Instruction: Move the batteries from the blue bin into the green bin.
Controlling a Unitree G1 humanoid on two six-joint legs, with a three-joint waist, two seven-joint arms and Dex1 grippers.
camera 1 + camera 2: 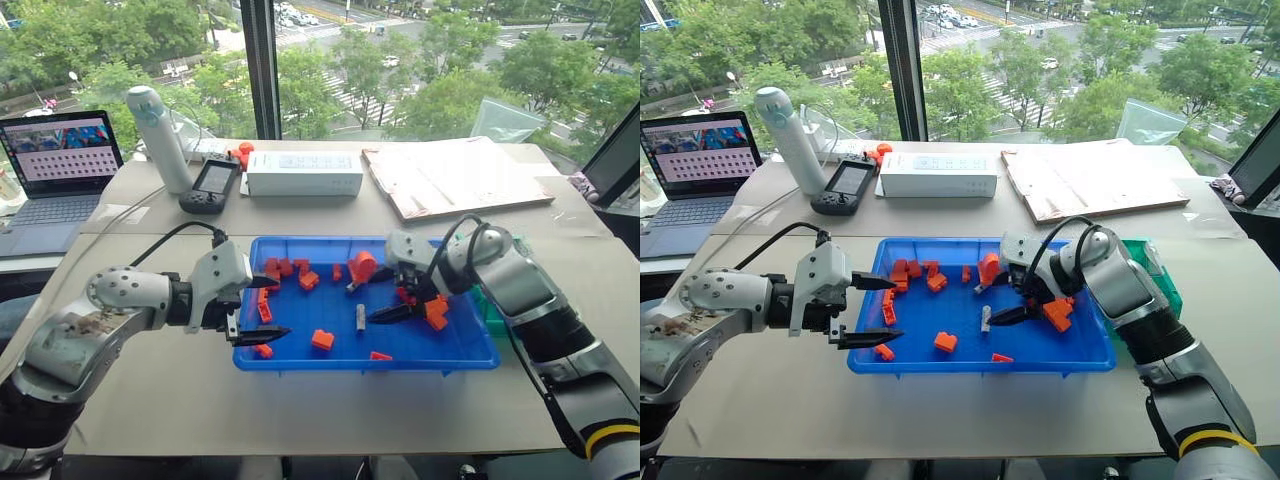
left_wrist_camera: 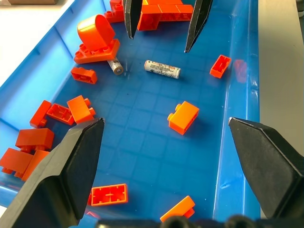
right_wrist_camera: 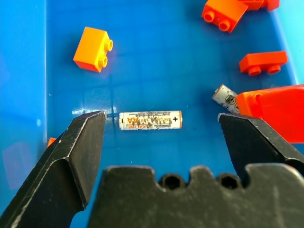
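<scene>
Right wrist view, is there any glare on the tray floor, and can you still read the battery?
Right wrist view: a pale glare patch lies on the blue bin floor just beside the battery, whose label print stays sharp; the right gripper fingers are dark, without detail. Left eye view: bright window, no glare on the tray.

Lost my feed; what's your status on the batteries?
Both pincers open, right pincer straddling loose battery in blue bin. Second battery half under orange brick.
</scene>
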